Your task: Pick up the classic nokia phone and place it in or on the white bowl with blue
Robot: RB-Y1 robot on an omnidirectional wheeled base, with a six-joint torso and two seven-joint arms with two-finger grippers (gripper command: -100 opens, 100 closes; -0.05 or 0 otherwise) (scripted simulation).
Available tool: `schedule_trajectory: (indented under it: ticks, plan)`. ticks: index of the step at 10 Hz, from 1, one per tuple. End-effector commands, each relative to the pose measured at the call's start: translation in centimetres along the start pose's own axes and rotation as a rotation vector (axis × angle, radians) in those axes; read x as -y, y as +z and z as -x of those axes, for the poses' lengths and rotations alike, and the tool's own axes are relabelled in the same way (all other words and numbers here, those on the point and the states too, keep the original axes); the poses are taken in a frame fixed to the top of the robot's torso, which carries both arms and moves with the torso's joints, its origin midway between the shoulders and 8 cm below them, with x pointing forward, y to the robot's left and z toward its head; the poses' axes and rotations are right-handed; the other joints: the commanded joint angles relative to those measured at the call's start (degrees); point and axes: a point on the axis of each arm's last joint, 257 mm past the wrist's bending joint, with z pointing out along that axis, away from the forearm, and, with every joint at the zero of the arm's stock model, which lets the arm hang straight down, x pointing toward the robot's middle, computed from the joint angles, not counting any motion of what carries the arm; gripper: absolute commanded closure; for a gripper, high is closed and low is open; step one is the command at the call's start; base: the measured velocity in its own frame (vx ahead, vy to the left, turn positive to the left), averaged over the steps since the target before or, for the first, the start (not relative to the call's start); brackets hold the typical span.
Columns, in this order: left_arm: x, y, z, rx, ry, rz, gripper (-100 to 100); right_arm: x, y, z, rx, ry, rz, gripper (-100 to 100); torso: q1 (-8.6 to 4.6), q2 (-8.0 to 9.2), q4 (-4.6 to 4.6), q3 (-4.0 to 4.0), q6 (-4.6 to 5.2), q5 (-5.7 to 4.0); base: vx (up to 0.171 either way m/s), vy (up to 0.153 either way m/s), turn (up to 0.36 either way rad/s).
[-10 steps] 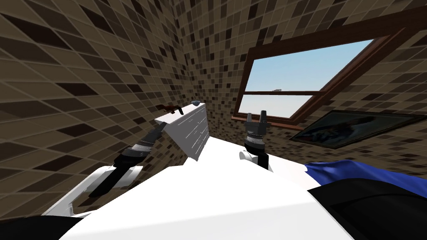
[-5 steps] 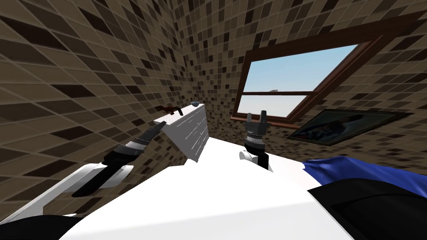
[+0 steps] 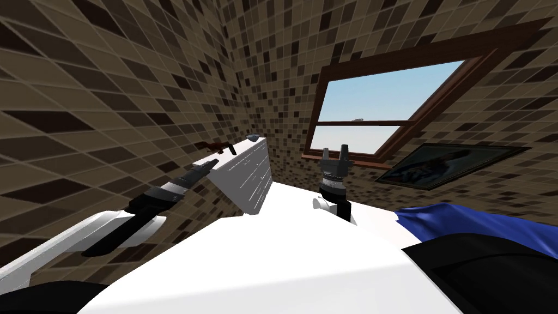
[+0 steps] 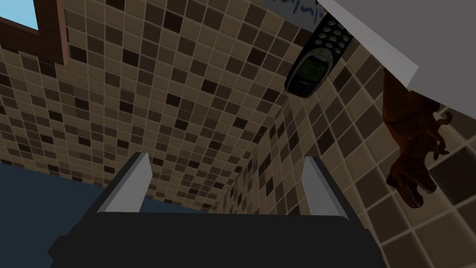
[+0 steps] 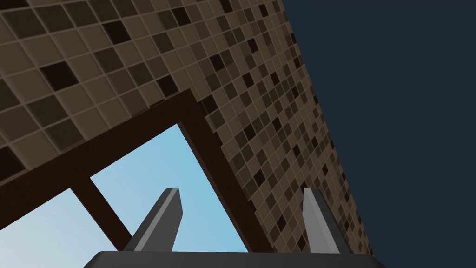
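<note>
phone [image 4: 316, 56] sits at the edge of the white cabinet [image 4: 418, 37], keypad end by the bowl [image 4: 297, 5], screen end pointing away from the white surface. its long axis crosses that edge, and whether it lies flat or leans is unclear. likely risks: a finger clipping the free end could send it off the cabinet, or the approach could knock the brown dinosaur [image 4: 413, 149] beside it. left gripper [image 4: 226, 160] is spread wide, empty, apart from the phone. right gripper [image 5: 241, 190], wide and empty too, is held up well apart from the cabinet.

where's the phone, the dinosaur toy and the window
phone [image 4: 316, 58]: left wrist view, between screen and keypad
dinosaur [image 4: 411, 135]: left wrist view, on its body
window [image 3: 381, 98]: head view, on the upper pane
</note>
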Motion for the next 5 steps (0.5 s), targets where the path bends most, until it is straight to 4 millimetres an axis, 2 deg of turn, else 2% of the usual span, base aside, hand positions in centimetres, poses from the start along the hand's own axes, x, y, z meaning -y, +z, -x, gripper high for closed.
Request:
schedule_trajectory:
  ticks: [1, 5]
  plan:
    - [-0.33, 0.06, -0.07, -0.025, 0.039, 0.019, -100, 0.00, 0.00, 0.00, 0.000, 0.000, 0.000, 0, 0.00, 0.00, 0.00, 0.00, 0.00, 0.00, 0.160, 0.040, -0.084]
    - [-0.97, 0.08, -0.49, -0.083, 0.128, 0.058, -100, 0.00, 0.00, 0.00, 0.000, 0.000, 0.000, 0, -0.03, -0.08, -0.02, -0.05, -0.01, -0.01, 0.153, 0.039, -0.083]
